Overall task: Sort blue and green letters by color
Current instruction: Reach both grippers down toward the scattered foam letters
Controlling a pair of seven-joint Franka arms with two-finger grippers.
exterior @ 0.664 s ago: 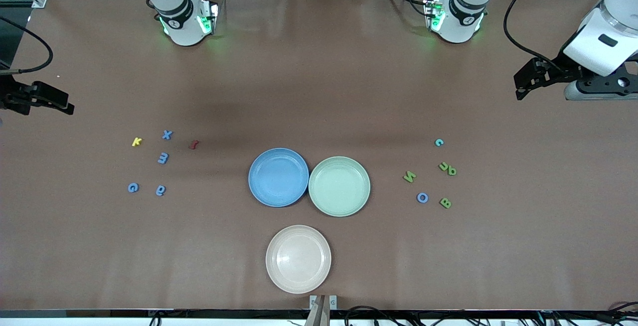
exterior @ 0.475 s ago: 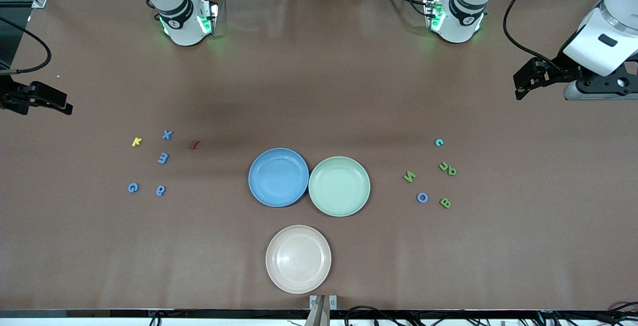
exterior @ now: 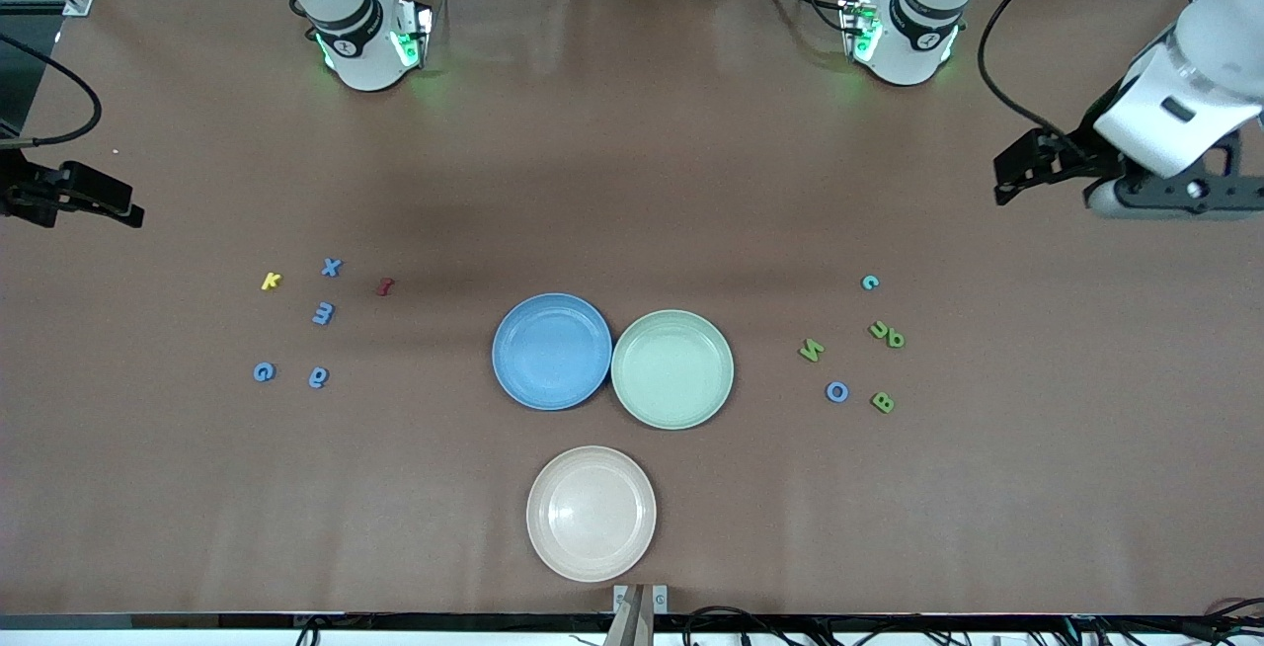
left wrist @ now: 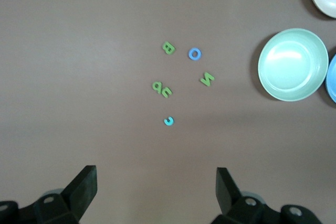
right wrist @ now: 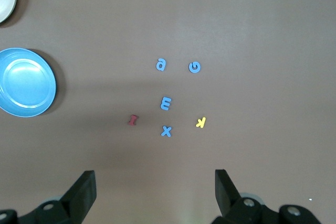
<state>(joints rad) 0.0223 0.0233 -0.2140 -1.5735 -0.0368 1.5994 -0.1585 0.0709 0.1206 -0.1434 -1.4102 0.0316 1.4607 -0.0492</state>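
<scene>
Left gripper point(exterior: 999, 182) has shifted inward, fingers wide, empty, like the right gripper's point(exterior: 133, 213); all plates point(exterior: 552, 394) empty.

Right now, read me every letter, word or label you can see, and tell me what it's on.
No printed labels, only toy letters lying on the table.
"K": yellow toy
"X": blue toy
"E": blue toy
"G": blue toy
"a": blue toy
"C": teal toy
"N": green toy
"O": blue toy
"B": green toy
Dark red letter and touching green pair: unreadable.
</scene>
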